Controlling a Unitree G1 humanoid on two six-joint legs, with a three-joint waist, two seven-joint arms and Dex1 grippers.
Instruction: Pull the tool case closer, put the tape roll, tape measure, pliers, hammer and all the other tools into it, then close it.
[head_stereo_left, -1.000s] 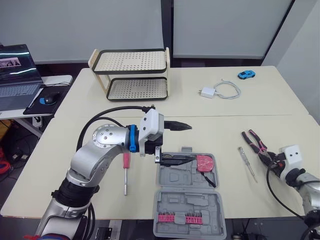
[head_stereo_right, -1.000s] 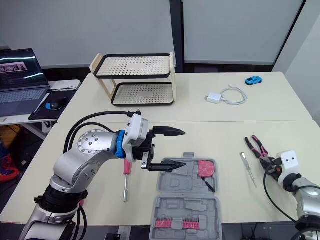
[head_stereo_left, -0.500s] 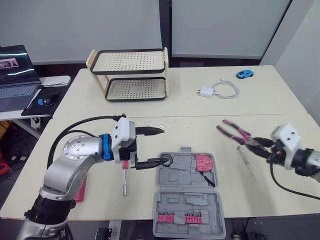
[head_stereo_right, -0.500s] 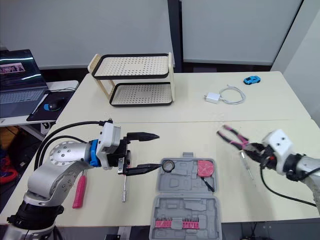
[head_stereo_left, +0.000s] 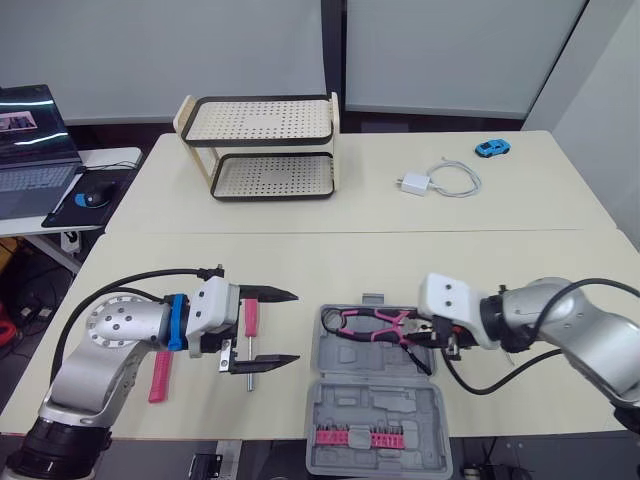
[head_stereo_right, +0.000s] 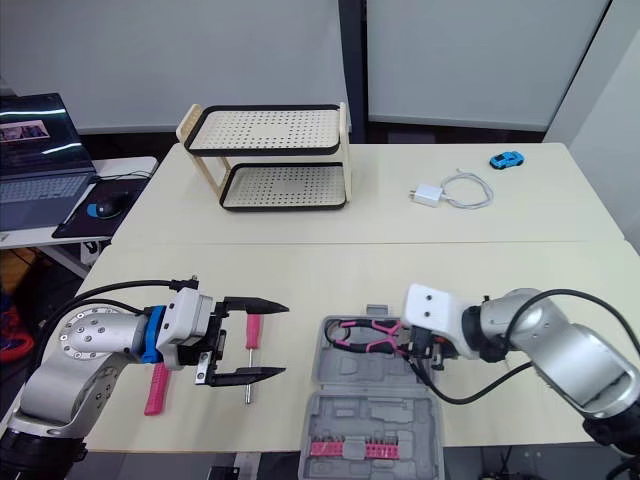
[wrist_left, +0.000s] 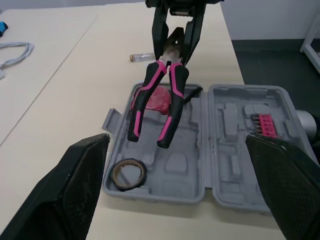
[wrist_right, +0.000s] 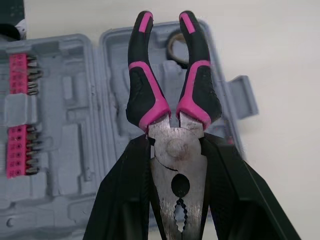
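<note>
The grey tool case lies open at the table's front edge. A black tape roll and a red tape measure rest in its tray, and pink bits line its lid. My right gripper is shut on the head of the pink-and-black pliers, holding them just over the tray with the handles pointing left. My left gripper hangs open and empty, left of the case. Behind its fingers lies a pink-handled screwdriver. Further left lies a pink tool.
A two-tier perforated rack stands at the back left. A white charger with cable and a blue toy car lie at the back right. A small clear-handled screwdriver lies beyond the case. A laptop sits on a side table.
My right arm lifted the pliers from the table's right side and swung them left over the case. My left gripper let go of the tape roll in the tray and drew back left.
</note>
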